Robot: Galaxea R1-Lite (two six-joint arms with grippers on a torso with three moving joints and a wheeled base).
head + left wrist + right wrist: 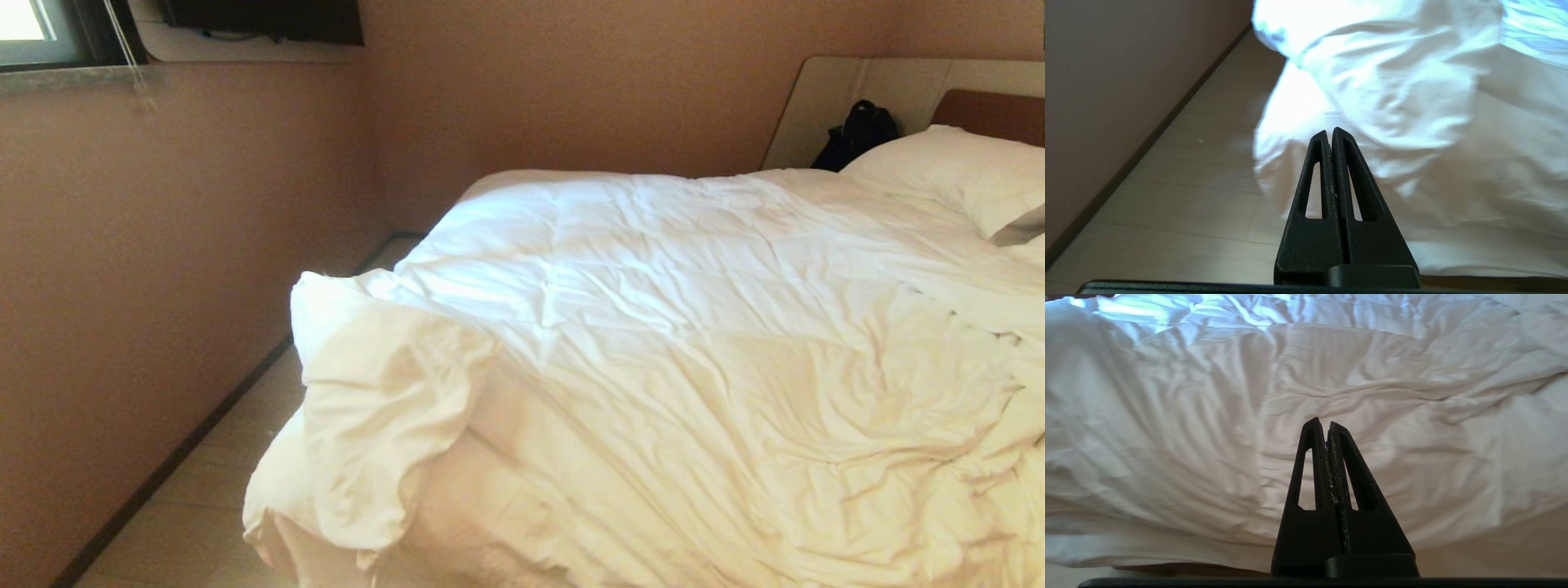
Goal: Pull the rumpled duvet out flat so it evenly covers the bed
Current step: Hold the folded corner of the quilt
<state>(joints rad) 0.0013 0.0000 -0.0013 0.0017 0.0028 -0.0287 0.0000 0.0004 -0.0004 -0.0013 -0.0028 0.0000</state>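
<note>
The bed (992, 114) fills the room from about four o'clock, the duvet (653, 327) heaped across it, one corner folded back and drooping at seven o'clock. A grab at that loose fold could drag the bulk off the mattress — it hangs floorward already. Left end effector (1330, 132) and right end effector (1323, 424) are both clenched, holding nothing, clear of the cloth.

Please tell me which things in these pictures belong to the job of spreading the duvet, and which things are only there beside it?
Belong to the job:
duvet, rumpled, its near corner bunched up
bed
left gripper, shut, holding nothing
right gripper, shut, holding nothing

Only there:
pillow
black bag by the headboard
window
</note>
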